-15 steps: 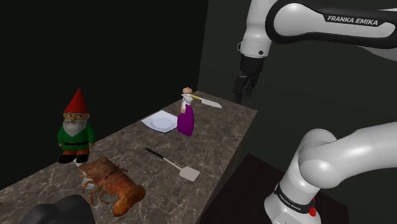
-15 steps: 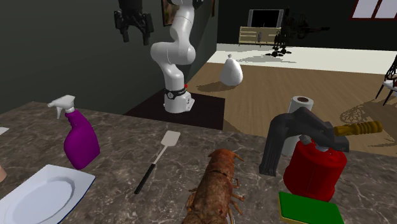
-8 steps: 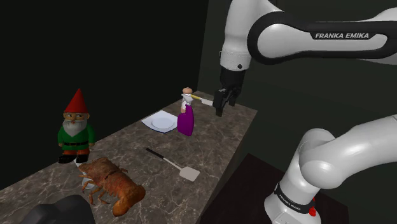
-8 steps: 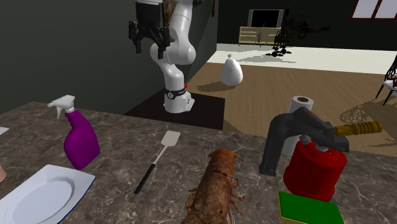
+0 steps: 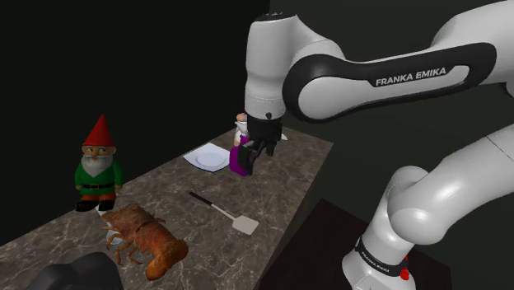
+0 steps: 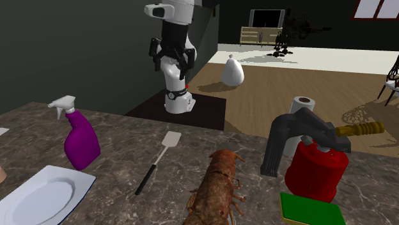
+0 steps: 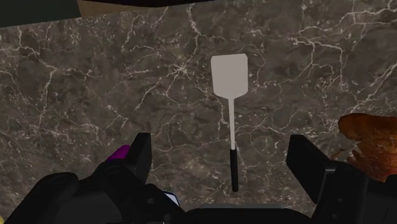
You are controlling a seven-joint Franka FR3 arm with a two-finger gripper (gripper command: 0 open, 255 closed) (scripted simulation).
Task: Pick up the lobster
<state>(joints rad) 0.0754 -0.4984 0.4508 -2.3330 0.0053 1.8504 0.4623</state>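
Observation:
The orange-brown lobster (image 5: 147, 239) lies near the end of the dark marble counter (image 5: 290, 175), at the shoulder view's lower left. It shows again in the second exterior view, low in the middle (image 6: 216, 192). My black gripper (image 5: 262, 148) hangs above the counter's far part, well away from the lobster and in front of the purple spray bottle (image 5: 239, 161). In the wrist view the gripper (image 7: 222, 162) is open, fingers wide apart with nothing between them. A white spatula (image 7: 230, 95) lies below it, and the lobster's edge (image 7: 372, 143) sits beside one finger (image 7: 312, 165).
The spatula (image 5: 224, 212) lies between gripper and lobster. A white plate (image 5: 207, 156) sits by the bottle, and a garden gnome (image 5: 99, 165) stands near the lobster. A red extinguisher (image 6: 316, 163), a green block (image 6: 307, 208) and a paper roll (image 6: 304, 105) stand on the second exterior view's right.
The arm has swung from beyond the counter's far end to over the counter and come down, so the gripper now hangs by the spray bottle. Nothing on the counter has moved.

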